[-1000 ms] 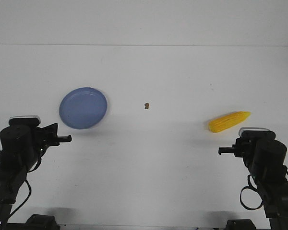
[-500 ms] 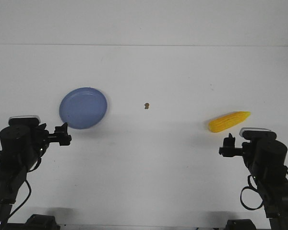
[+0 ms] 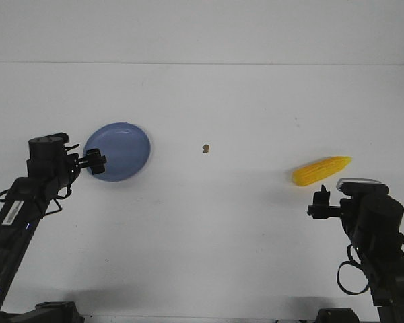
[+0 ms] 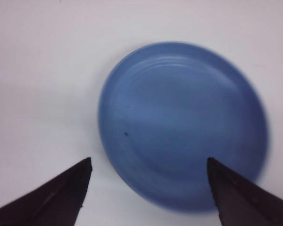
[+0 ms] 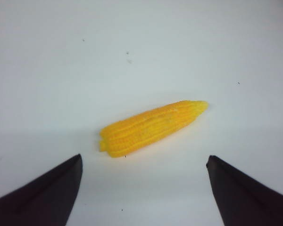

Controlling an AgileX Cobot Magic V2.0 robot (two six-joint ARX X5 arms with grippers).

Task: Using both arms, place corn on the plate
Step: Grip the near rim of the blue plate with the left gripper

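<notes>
Currently, the left gripper (image 3: 96, 161) is hovering wide open and empty at the blue plate's (image 3: 124, 145) rim; the right gripper (image 3: 318, 204), equally spread, is sitting just beside the corn cob (image 3: 321, 170).

Blue plate (image 3: 118, 149) empty, left; yellow corn (image 3: 321, 170) flat, right.

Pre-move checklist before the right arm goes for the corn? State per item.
1. Right gripper open: ok, fingers spread wide.
2. Corn lined up between the right fingers: ok, ahead of them, not yet touched.
3. Corn lying flat on the table, nothing on it: ok.
4. Plate bare: ok, only a tiny dark speck.
5. Left gripper open at the plate's near rim: ok.
6. Left gripper touching the plate: no.
</notes>
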